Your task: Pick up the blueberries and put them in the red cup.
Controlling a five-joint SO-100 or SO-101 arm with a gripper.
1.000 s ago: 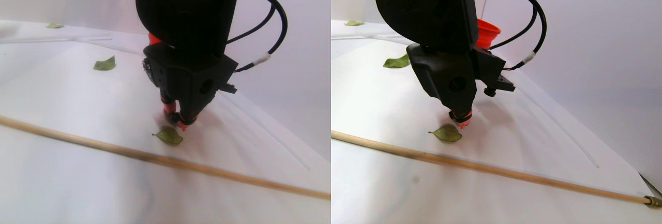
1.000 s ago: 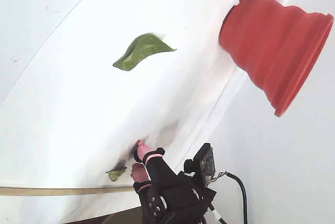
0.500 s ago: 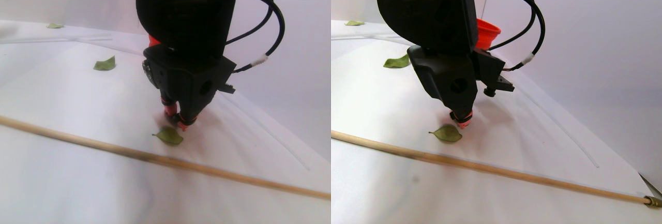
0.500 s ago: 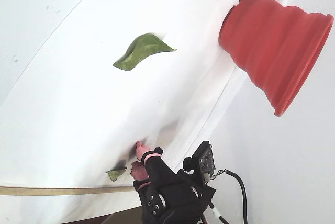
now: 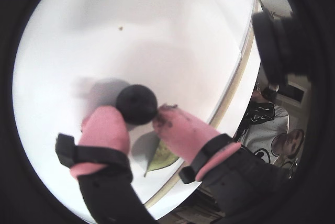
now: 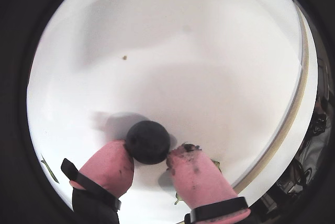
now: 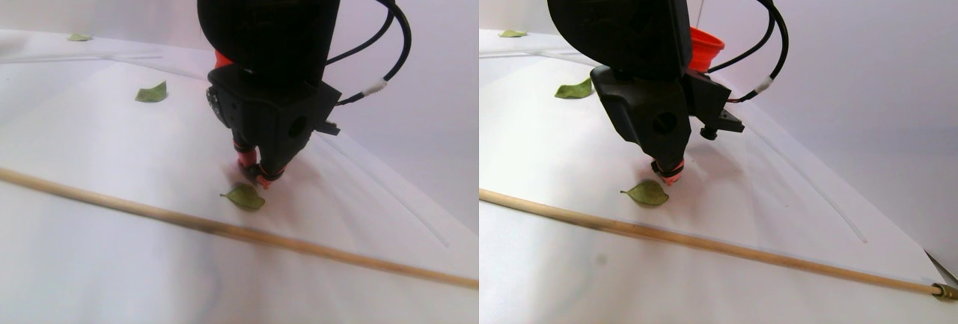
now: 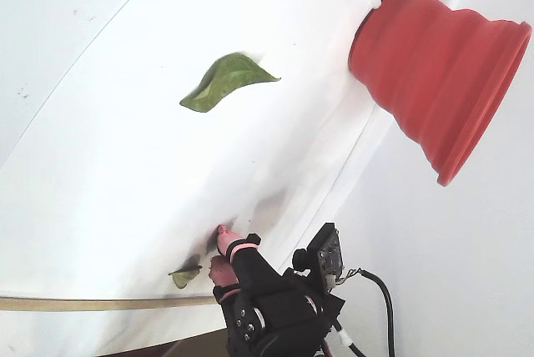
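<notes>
One blueberry (image 5: 136,104), round and blue-black, sits between the pink fingertips of my gripper (image 5: 137,115), and both pads touch its sides. Another wrist view shows the same berry (image 6: 147,141) pinched at the tips of the gripper (image 6: 148,153), low over the white sheet. No other blueberries are in sight. The red cup (image 8: 434,73), ribbed and wide-rimmed, stands far from the gripper (image 8: 215,248) in the fixed view. In the stereo pair view the cup (image 7: 703,47) shows behind the arm, and the gripper (image 7: 262,178) points down at the sheet.
A small green leaf (image 7: 245,196) lies just beside the fingertips, also under them in a wrist view (image 5: 162,156). A larger leaf (image 8: 225,80) lies mid-sheet. A long wooden stick (image 7: 224,228) crosses the sheet's near edge.
The two fingers have drawn slightly closer together in the fixed view. The arm has barely moved otherwise.
</notes>
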